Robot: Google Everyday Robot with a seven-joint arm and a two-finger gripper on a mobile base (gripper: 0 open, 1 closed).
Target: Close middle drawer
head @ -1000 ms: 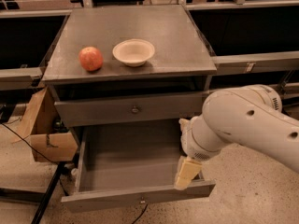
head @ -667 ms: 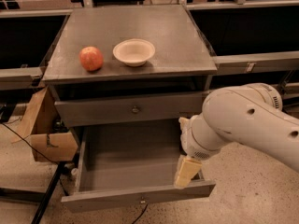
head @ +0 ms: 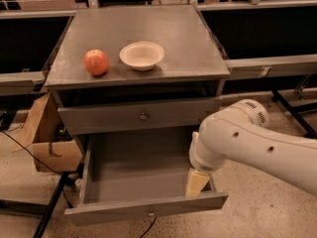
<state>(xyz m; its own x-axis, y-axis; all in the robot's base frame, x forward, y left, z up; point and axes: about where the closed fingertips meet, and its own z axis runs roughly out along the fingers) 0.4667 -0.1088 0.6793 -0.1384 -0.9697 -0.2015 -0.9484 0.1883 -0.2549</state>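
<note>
1. The middle drawer is pulled far out of the grey cabinet. Its plain grey tray is exposed, and its low front panel is the part nearest the camera.
2. A tiny knob sits at the centre of that front panel.
3. The gripper hangs inside the open tray at its right front corner. It is just behind the front panel and close to the right wall.
4. Only a pale yellowish tip of the gripper shows below the wrist. The gripper is spread open, and contact with the drawer is not clear.
5. The white arm enters from the right edge and bends down over the drawer's right side.
6. The top drawer above is shut, with a round knob at its centre.
7. On the cabinet top a red apple sits to the left of a white bowl. They are near each other but not touching.
8. A cardboard box stands on the floor just left of the cabinet.
9. A black cable runs across the floor on the left.
</note>
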